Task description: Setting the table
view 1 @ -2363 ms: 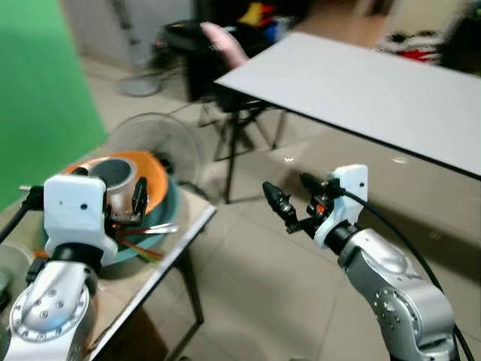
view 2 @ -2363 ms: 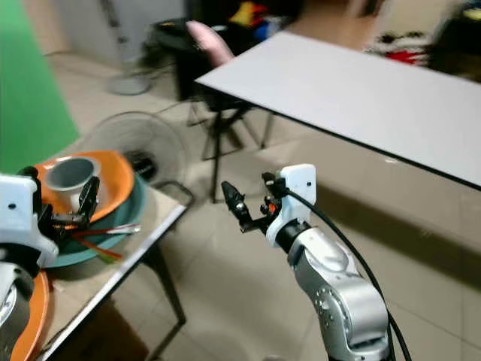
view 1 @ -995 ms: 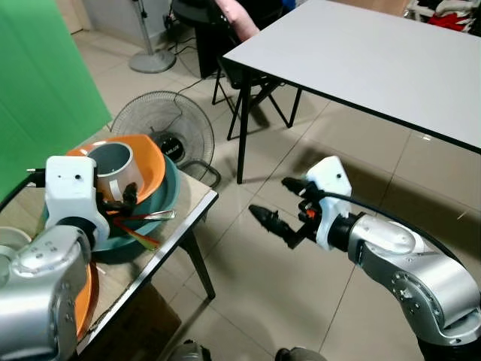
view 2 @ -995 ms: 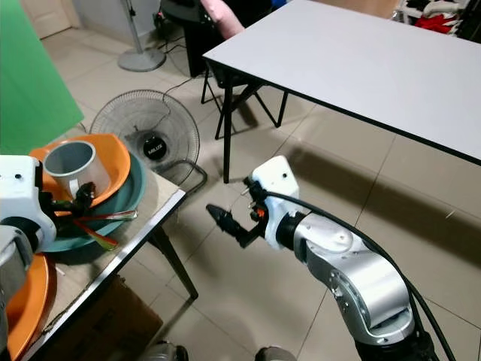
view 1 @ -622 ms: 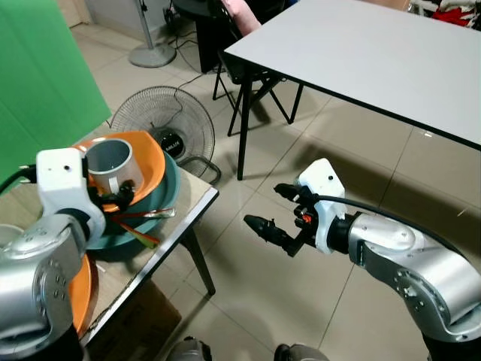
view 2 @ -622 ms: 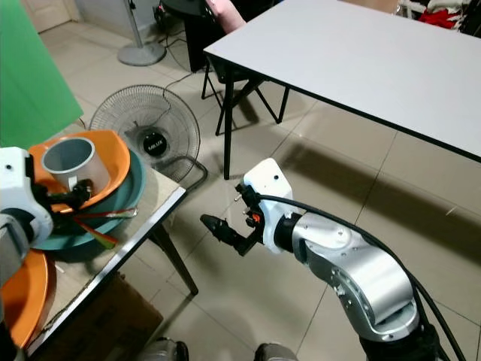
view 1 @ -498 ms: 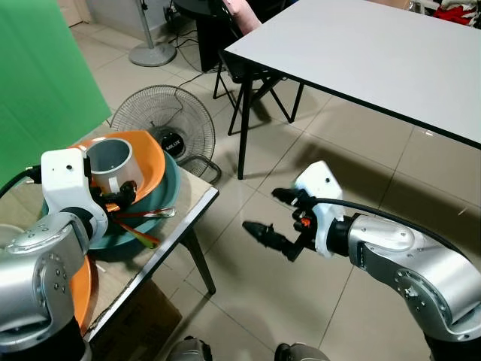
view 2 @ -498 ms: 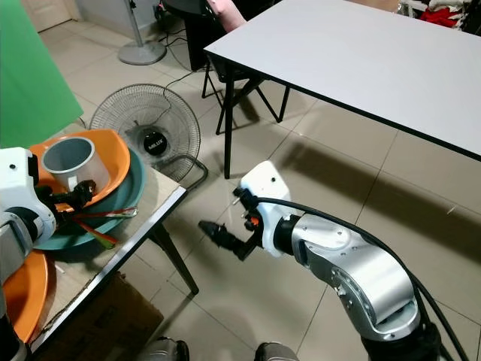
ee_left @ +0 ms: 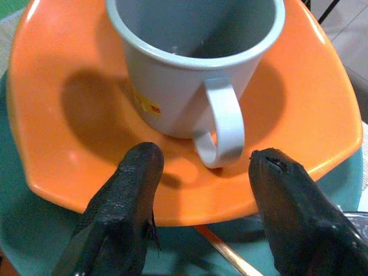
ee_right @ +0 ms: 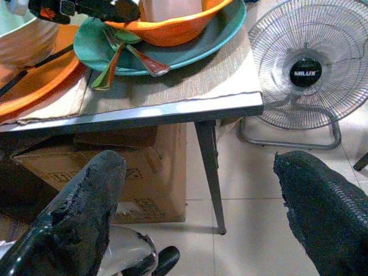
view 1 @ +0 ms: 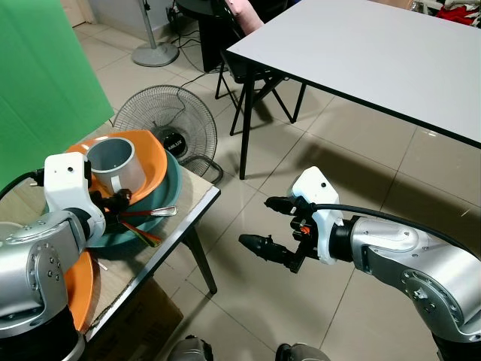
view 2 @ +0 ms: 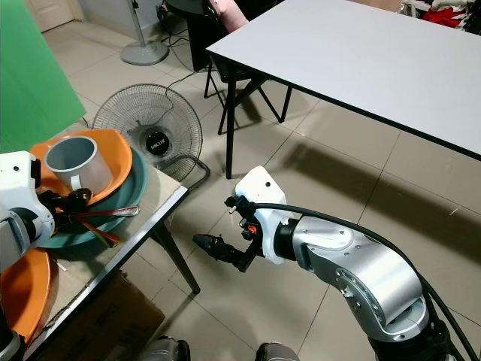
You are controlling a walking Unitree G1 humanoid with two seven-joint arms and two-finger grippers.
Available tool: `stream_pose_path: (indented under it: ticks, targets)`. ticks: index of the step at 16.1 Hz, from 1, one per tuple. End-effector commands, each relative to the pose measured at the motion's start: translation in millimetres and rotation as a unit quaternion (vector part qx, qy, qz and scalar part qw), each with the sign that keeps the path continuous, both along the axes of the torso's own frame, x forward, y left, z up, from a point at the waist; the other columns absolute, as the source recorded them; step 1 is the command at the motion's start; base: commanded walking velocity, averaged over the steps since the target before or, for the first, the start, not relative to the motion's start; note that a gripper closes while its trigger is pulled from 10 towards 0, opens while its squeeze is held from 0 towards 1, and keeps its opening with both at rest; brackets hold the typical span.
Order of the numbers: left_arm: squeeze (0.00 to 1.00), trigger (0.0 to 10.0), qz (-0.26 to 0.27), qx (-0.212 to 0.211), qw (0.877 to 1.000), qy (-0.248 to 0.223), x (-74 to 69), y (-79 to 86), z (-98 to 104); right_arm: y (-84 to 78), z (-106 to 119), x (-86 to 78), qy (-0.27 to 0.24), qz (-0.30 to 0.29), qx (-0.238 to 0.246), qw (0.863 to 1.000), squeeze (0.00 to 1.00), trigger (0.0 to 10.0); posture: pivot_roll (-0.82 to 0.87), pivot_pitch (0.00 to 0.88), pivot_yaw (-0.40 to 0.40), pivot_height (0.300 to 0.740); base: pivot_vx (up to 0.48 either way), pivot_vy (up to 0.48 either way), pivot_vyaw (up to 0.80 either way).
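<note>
Dishes for the table setting are stacked on a small surface at the robot's left: a grey mug stands upright in an orange bowl, which is nested in a teal plate. Cutlery is laid on the teal plate beside the bowl. An orange plate lies nearer the robot. The left pincer is held open just in front of the mug's handle, with nothing gripped. The right pincer is spread wide over the floor, well apart from the dishes. The mug is judged rigid, light and smooth-sided, so the handle or rim would be the surest hold. A long white table stands beyond.
</note>
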State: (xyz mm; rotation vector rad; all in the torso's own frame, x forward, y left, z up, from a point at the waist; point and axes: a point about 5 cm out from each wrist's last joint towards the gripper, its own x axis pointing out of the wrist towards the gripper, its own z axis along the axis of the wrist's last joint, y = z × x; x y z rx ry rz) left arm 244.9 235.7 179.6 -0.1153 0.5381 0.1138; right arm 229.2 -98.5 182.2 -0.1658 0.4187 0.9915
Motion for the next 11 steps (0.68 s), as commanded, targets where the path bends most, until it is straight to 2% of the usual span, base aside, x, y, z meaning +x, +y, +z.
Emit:
stream_pose_path:
  ticks: [1,7,11]
  targets:
    - [0.0,0.0,0.007,0.001,1.0,-0.002,1.1,3.5,0.4,3.7,6.6,-2.3,-0.01,0.016,0.003,1.0,0.0,10.0,0.02,0.08,0.054,0.74,0.0,0.0,0.0]
    - [0.0,0.0,0.023,0.013,1.0,-0.006,5.0,9.5,-2.6,5.6,6.5,-4.0,-0.009,0.023,0.006,1.0,0.0,10.0,0.01,0.067,0.057,0.74,0.0,0.0,0.0]
    - [0.0,0.0,0.014,0.023,1.0,-0.01,6.9,8.1,-3.4,8.0,6.7,-7.5,-0.008,0.037,0.011,0.999,0.0,10.0,0.01,0.069,0.056,0.74,0.0,0.0,0.0]
